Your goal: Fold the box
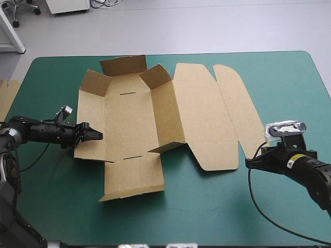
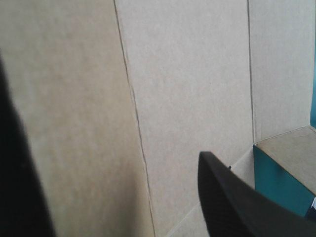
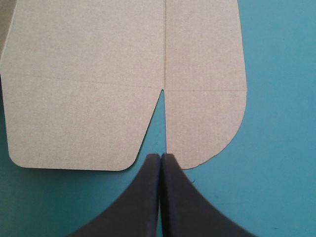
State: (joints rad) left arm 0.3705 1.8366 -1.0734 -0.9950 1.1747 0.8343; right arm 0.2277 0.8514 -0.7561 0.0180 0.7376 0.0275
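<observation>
The brown box [image 1: 129,121] lies in the middle of the teal-green cover, partly raised. Its far flaps [image 1: 123,65] and its right wall [image 1: 168,116] stand up, while its lid [image 1: 207,119] lies flat to the right. My left gripper [image 1: 96,135] reaches in from the left over the box's left wall [image 1: 92,121]. In the left wrist view this gripper [image 2: 108,148] is open, and brown board [image 2: 187,79] fills the space ahead of it. My right gripper [image 3: 161,156] is shut and empty, its tip at the notch in the lid's near edge [image 3: 163,94]. In the high view it [image 1: 249,163] hovers over the cover beside the lid's front right corner.
An edge of more brown board [image 1: 7,95] shows at the table's left edge. The box's front flap [image 1: 132,178] lies flat toward the near side. Bare teal-green cover [image 1: 217,206] stretches along the front and the right.
</observation>
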